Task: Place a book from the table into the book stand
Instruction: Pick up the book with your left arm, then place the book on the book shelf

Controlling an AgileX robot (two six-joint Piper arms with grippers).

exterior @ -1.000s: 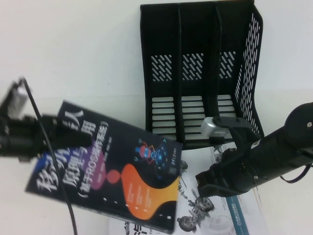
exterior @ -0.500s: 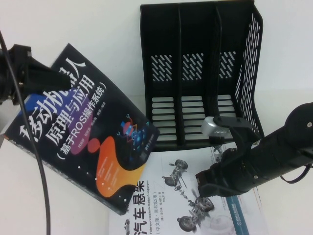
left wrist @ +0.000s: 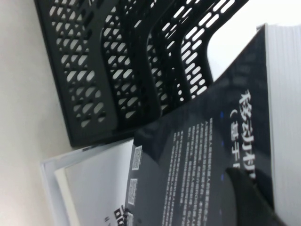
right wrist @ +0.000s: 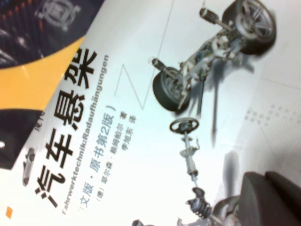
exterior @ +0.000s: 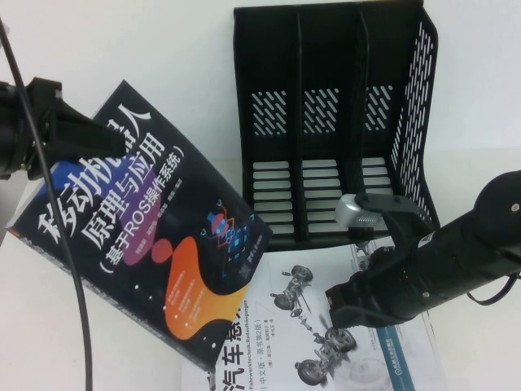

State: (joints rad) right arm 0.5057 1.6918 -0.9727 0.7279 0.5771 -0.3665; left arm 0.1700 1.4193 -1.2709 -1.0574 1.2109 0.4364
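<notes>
The book (exterior: 155, 244), black with a white Chinese title and orange and purple shapes, hangs tilted in the air left of the book stand (exterior: 326, 122). My left gripper (exterior: 77, 130) is shut on the book's upper left corner. In the left wrist view one finger (left wrist: 251, 200) presses on the book's back cover (left wrist: 202, 150), with the book stand (left wrist: 117, 61) beyond. My right gripper (exterior: 346, 314) is shut and empty, low over the white car-suspension book (exterior: 285, 342) in front of the stand. Its fingers (right wrist: 268, 197) show above that cover (right wrist: 141, 94).
The white table (exterior: 122, 49) stretches left of the stand. The stand's three slots hold nothing. The black book's lower corner overhangs the white book's left part (right wrist: 37, 42). A black cable (exterior: 69, 269) hangs from the left arm in front of the book.
My left gripper has lifted the black book up and to the left, tilting it steeper and uncovering the white book. In the last half second it barely shifted. The right arm has not moved.
</notes>
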